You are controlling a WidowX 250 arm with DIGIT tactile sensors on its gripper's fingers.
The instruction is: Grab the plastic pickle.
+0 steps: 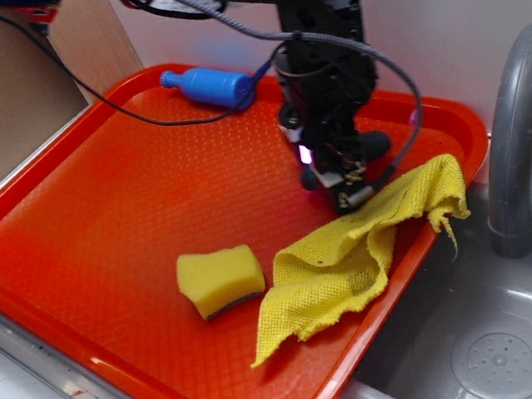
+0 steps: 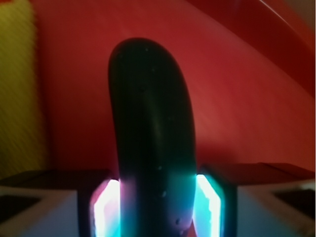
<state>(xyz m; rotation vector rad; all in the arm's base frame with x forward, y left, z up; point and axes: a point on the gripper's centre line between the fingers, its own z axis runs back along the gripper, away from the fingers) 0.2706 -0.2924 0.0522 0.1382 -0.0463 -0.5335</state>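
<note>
Dark pickle point(image 2: 150, 133) between tool point(image 2: 158, 207) pads, seen in both views.

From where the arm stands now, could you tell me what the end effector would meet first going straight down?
The plastic pickle already sits between its pads, so the end effector would probably press it onto the red tray.

On the tray point(image 1: 100, 236), the sponge point(image 1: 220, 280) lies at the front with the cloth point(image 1: 356, 256) just right of it, draped over the tray's right rim. The bottle point(image 1: 212, 84) lies at the back. The pickle point(image 2: 150, 133) sits between the end effector's point(image 1: 338, 176) fingers point(image 2: 210, 207), behind the cloth. The sink point(image 1: 492, 346) is right of the tray.
</note>
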